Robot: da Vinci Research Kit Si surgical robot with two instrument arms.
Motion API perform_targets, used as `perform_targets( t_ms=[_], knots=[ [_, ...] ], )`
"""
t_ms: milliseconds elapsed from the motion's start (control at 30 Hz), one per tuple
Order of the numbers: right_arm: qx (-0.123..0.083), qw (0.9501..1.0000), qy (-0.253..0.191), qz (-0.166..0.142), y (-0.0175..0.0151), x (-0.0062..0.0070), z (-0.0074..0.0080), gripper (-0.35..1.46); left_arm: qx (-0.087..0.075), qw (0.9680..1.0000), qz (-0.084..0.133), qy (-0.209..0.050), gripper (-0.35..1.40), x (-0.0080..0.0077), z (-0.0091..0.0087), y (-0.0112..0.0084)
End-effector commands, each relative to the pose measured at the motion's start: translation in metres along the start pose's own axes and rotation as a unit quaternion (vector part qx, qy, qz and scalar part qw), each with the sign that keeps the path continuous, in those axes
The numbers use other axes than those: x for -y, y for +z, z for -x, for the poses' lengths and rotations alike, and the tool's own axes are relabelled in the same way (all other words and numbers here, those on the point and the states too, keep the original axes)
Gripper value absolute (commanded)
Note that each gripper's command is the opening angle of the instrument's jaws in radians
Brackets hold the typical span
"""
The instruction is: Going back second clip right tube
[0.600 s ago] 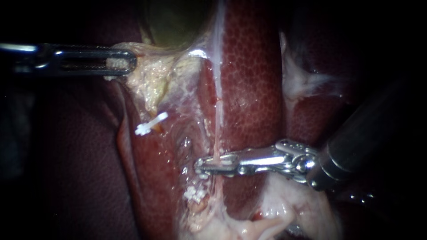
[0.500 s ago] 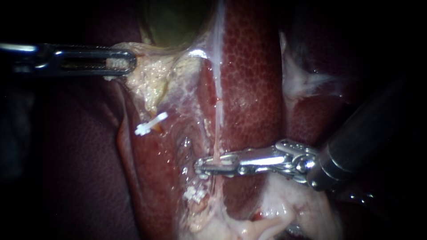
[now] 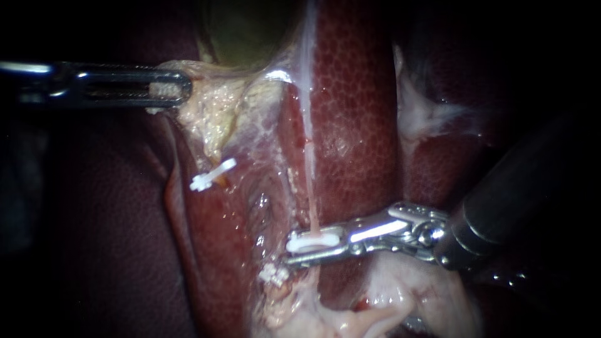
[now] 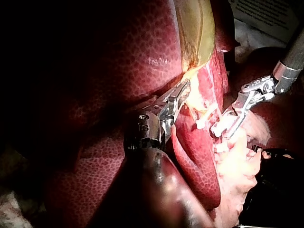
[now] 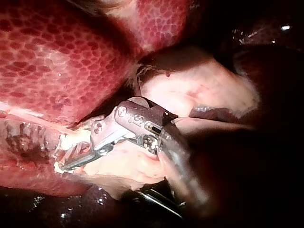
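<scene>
The right tube (image 3: 308,156) is a thin pale strand running down over the liver (image 3: 357,112). My right instrument (image 3: 313,245) comes in from the right with its jaws open across the tube's lower end. A white clip (image 3: 311,239) lies between them on the tube. In the right wrist view the right instrument (image 5: 66,153) shows the same gap. My left instrument (image 3: 172,87) is shut on pale tissue below the olive gallbladder (image 3: 250,31), and the left wrist view shows the left instrument (image 4: 180,95) in that hold.
Another white clip (image 3: 213,174) sits on the left tube, and one more clip (image 3: 273,273) lies lower down on the pale tissue. Pale fatty tissue (image 3: 400,294) lies under the right instrument's shaft. Dark liver fills the left side.
The right instrument's jaws have parted and drawn back slightly to the right, baring a white clip on the tube. The left instrument has not moved.
</scene>
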State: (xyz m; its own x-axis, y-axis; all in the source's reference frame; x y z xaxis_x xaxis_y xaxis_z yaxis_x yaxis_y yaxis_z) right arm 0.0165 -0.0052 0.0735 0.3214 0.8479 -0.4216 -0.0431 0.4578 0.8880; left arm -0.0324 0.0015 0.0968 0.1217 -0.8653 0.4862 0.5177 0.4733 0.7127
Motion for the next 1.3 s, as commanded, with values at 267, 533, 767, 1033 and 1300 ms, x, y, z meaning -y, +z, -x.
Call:
perform_targets(
  t_ms=[267,533,767,1033,1300],
  knots=[
    [-0.010,0.9944,-0.101,0.030,-0.0029,0.0004,-0.0016,0.60,0.000,1.0000,0.000,0.000,-0.20,0.0000,-0.0001,0.0000],
    [-0.004,0.9865,-0.162,0.025,-0.0069,0.0016,-0.0035,0.60,0.000,1.0000,0.000,0.001,-0.20,0.0000,-0.0002,0.0000],
    [-0.004,0.9814,-0.190,0.028,-0.0096,0.0043,-0.0060,0.60,0.000,1.0000,0.000,0.001,-0.20,0.0000,-0.0003,0.0000],
    [-0.006,0.9740,-0.224,0.035,-0.0125,0.0078,-0.0092,0.60,0.000,1.0000,0.001,0.001,-0.20,0.0000,-0.0004,0.0001],
    [-0.005,0.9696,-0.242,0.037,-0.0137,0.0098,-0.0106,0.60,0.003,1.0000,0.005,0.004,-0.20,-0.0003,-0.0014,0.0011]
  ],
)
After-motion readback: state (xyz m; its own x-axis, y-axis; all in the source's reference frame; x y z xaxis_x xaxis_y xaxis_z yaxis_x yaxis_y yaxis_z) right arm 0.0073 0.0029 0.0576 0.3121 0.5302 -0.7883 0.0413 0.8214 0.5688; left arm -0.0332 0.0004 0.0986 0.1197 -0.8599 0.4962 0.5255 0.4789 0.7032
